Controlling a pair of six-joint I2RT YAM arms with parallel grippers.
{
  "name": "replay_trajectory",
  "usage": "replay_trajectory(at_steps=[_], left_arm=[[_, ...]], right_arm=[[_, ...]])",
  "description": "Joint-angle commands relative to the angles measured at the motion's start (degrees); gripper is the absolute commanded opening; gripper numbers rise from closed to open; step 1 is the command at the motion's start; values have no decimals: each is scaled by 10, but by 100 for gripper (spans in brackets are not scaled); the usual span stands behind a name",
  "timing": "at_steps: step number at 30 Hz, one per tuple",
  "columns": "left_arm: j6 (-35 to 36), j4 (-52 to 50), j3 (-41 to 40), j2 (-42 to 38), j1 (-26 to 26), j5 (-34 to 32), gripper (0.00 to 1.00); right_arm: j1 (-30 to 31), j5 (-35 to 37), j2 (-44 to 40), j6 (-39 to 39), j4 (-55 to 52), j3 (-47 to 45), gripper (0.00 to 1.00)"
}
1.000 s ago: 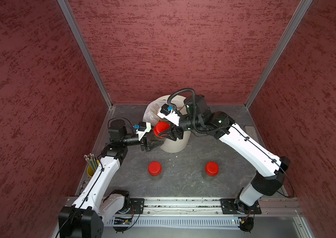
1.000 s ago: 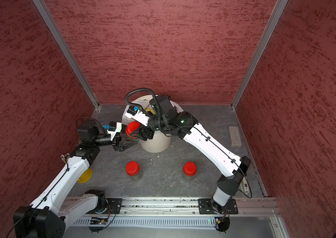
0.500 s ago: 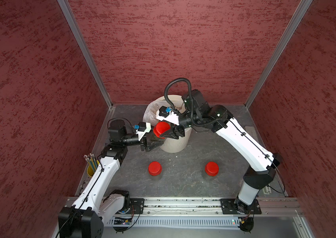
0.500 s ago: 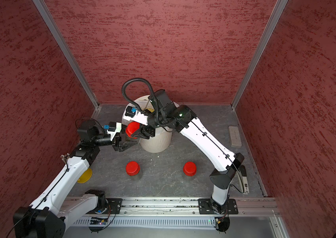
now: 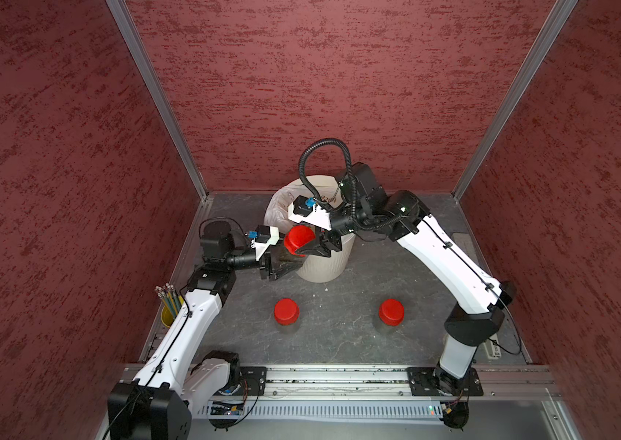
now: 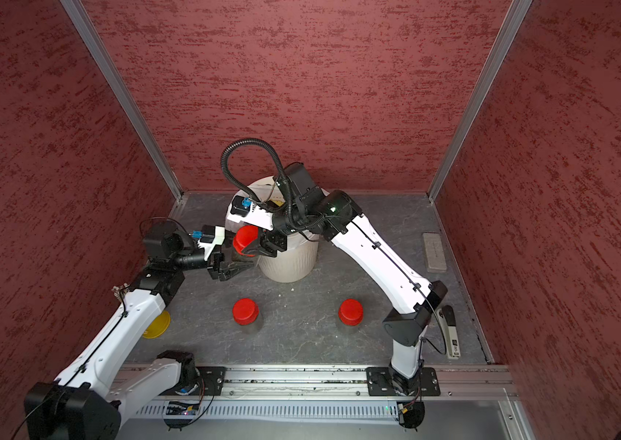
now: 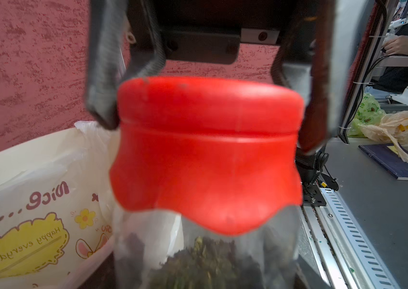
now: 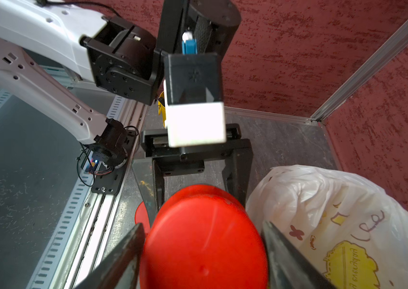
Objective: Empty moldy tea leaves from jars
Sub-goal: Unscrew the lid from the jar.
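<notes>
My left gripper is shut on the clear body of one of the jars. It holds the jar tilted beside the cream bin, with dark tea leaves inside. The jar's red lid is on. My right gripper straddles this lid, open, with a finger close on each side. The two other jars stand lidded on the grey floor nearer the front. Both also show in a top view.
The bin holds a white printed bag. A yellow cup of pencils stands by the left arm. A grey block and a stapler-like tool lie at the right. The metal rail runs along the front.
My right wrist has turned about the lid, its cable loop has risen, and its jaws have widened a little. The left arm and the jar have stayed in place.
</notes>
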Motion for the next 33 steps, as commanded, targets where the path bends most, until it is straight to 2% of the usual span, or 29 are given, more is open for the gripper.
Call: replay_trajectory(at_steps=[1,7,14,19,28,33], left_arm=[[-8,-15,5,1,2,6,65],[-8,-15,5,1,2,5,65],[-5,-15,5,2,4,2,65],[-5,-15,6,-1,9,1,65],[-5,-14,5,-2,9,1,65],[-5,-15,5,-4,9,1,65]], right_arm=[[-2,-13,-25,32,57,-3,90],[1,48,-69,138,155,-81,97],[21,95,-101,264,173,-120,98],[59,173,-115,341,175,-140,98],[85,261,-139,407,183,-208,98],[92,275,-156,415,205,-228,98]])
